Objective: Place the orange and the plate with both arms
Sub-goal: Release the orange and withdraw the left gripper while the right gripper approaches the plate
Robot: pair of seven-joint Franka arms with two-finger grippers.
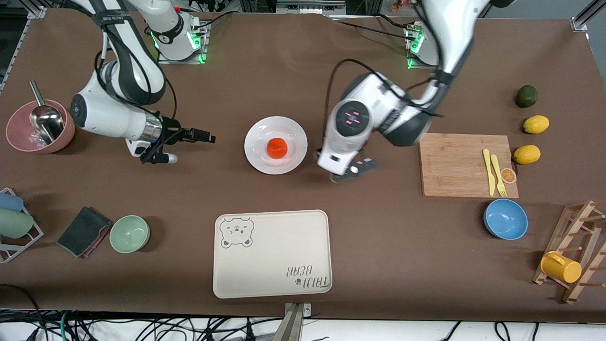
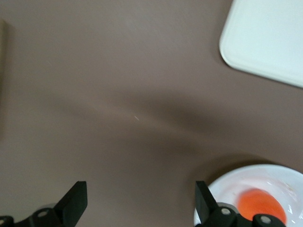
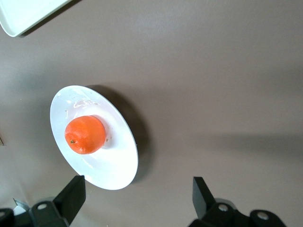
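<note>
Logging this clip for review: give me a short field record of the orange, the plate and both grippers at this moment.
orange: resting on the plate, near its middle
plate: flat on the table, farther from the front camera than the bear tray
left gripper: open, empty, beside the plate toward the cutting board
right gripper: open, empty, beside the plate toward the pink bowl

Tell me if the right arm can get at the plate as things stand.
Probably yes. The right gripper is open beside the plate, toward its own end of the table, with only bare table between them. The orange sits at the plate's middle, leaving the rim free.
</note>
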